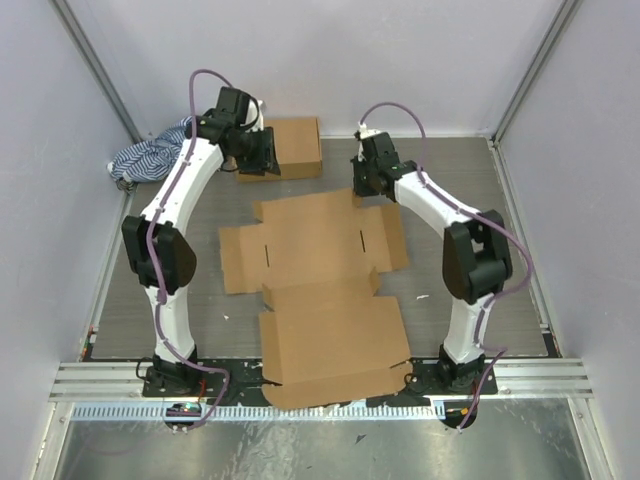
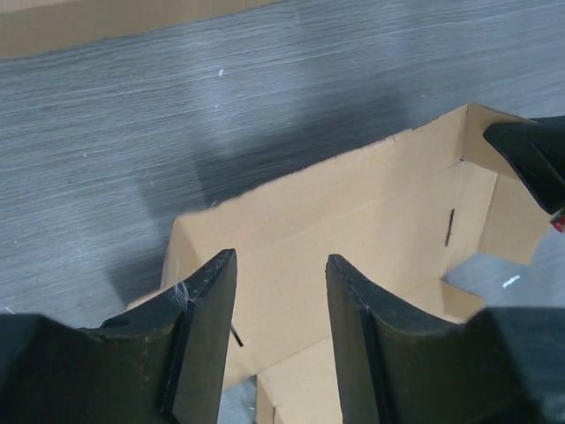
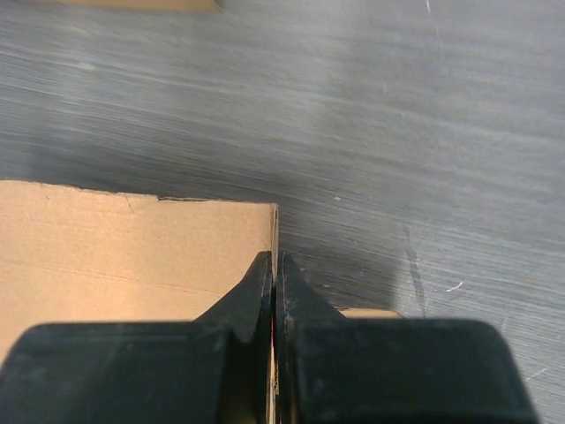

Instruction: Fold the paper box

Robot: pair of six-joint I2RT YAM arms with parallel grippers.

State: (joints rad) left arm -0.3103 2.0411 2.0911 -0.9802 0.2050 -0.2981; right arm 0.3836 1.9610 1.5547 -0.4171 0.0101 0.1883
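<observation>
With its far part raised in the top view, the cardboard blank (image 1: 315,245) spreads across the middle of the table (image 1: 480,200), flaps out on every side. A large panel forms the near side of the blank, reaching the arm bases. A folded box (image 1: 297,146) rests beyond the blank's far edge, and a striped cloth (image 1: 150,157) is bunched farther left of that box. The left gripper (image 1: 262,152) hangs beyond the blank's far left corner, beside the folded box. The right gripper (image 1: 365,185) is at the blank's far right corner.

From the left wrist, that gripper's two fingers (image 2: 207,309) stand apart with nothing between them. They look down on the blank's far flap, which casts a shadow on the table behind it. The other arm's dark tip shows at the flap's right corner.

From the right wrist, the fingers (image 3: 252,291) are pressed together, their tips right at the corner edge of a blank flap. I cannot tell whether any cardboard is pinched between them.
</observation>
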